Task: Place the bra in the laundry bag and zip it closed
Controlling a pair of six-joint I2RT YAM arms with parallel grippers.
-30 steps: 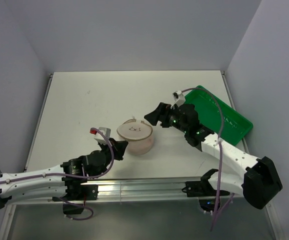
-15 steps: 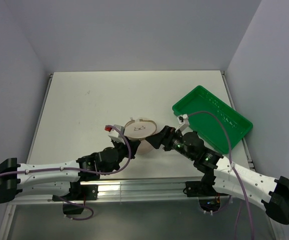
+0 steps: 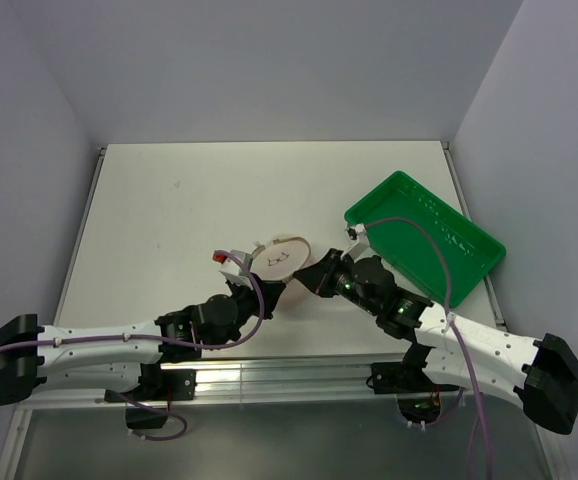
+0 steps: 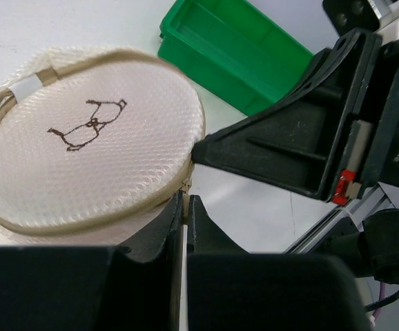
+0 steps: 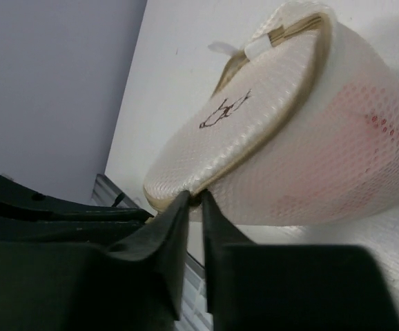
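Note:
The laundry bag [image 3: 281,262] is a round pale mesh case with a dark drawing on its top disc [image 4: 89,124]. It stands at the table's near middle with its lid tilted. The bra [image 5: 337,158] shows only as pink through the mesh side wall. My left gripper [image 4: 183,200] is shut on the bag's near rim, a thin pale strip pinched between its jaws. My right gripper [image 5: 194,196] is shut on the rim seam where lid meets body. In the top view the left gripper [image 3: 259,290] and right gripper [image 3: 304,283] flank the bag's near edge.
A green plastic tray [image 3: 429,235] lies at the right of the table, close behind my right arm, and also shows as the tray [image 4: 234,48] beyond the bag. The metal rail [image 3: 289,372] runs along the near edge.
My right gripper came down from beside the bag's far right to its near right rim and shut there. The left gripper and bag shifted slightly right; the lid tilted up.

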